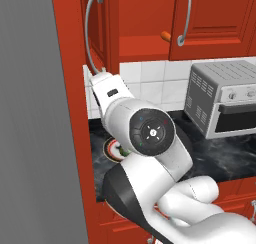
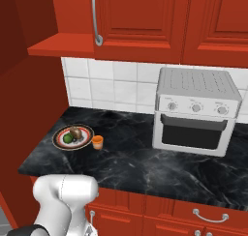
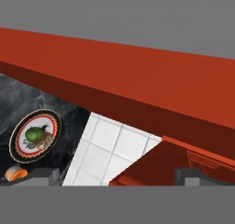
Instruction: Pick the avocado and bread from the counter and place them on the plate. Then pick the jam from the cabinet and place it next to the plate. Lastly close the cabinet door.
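The plate [image 2: 85, 130] lies on the counter [image 2: 131, 162] at the left, with the avocado [image 2: 67, 139] and the bread [image 2: 76, 132] on it. The jam [image 2: 98, 142] stands on the counter just right of the plate. In the hand view the plate [image 3: 53, 122], avocado [image 3: 33, 134], bread [image 3: 44, 141] and jam [image 3: 17, 174] lie far below at the lower left. My gripper [image 3: 118, 177] is open and holds nothing. It is raised by the lower edge of the cabinet door [image 3: 137, 81]. The cabinet door [image 1: 102, 23] stands swung open, its silver handle [image 1: 89, 28] above my wrist [image 1: 107, 90].
A silver toaster oven [image 2: 193, 111] stands on the counter at the right. An elongated orange item [image 1: 165, 36] lies on the open cabinet's shelf. The neighbouring door [image 2: 140, 17] is shut. A tall red side wall [image 2: 29, 109] bounds the counter on the left. Drawers [image 2: 193, 215] run below.
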